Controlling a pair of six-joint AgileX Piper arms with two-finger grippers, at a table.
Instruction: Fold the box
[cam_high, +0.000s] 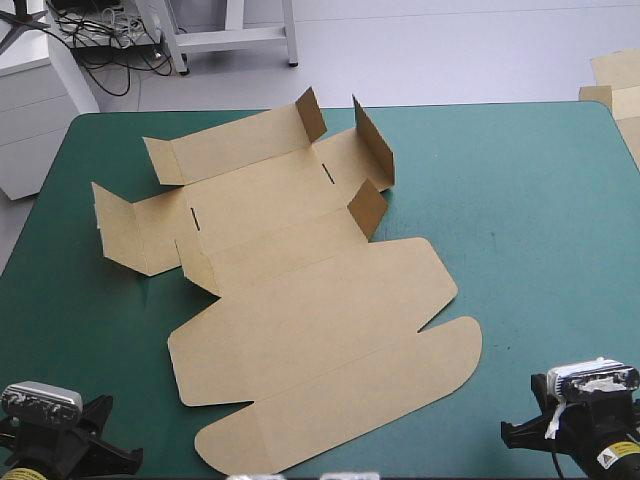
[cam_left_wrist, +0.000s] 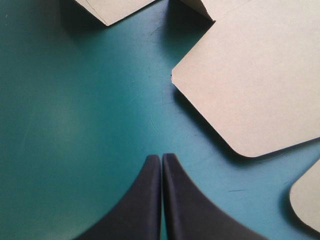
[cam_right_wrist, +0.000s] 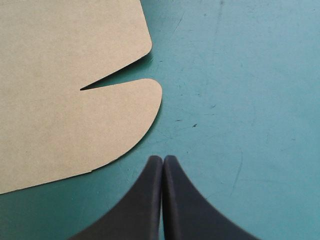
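Lying mostly flat on your teal-green cover (cam_high: 520, 220), the brown box (cam_high: 310, 310) sprawls on a slant across the table's middle and left, nowhere near a tray yet. Look at the far end: three short tabs (cam_high: 372, 145) stand up near the sheet's far right. The side panels (cam_high: 118, 225) on its left are creased and lifted off the cover, while the two wide rounded lid panels (cam_high: 340, 400) nearest the robot lie flat. Your left gripper (cam_left_wrist: 161, 157) has its black fingers pressed together in one point over bare cover, holding nothing. A rounded corner of the box lies ahead and off to one side, apart from the tips. Your right gripper (cam_right_wrist: 163, 159) reads the same, fingers together and empty. The rounded end of the nearest lid panel is just beside its tip, and the narrow notch (cam_right_wrist: 100, 86) between the two panels is a little farther ahead. From the high view, both arms sit at the table's near corners, apart from the sheet. Past the table's far right corner, more brown board (cam_high: 615, 85) shows.
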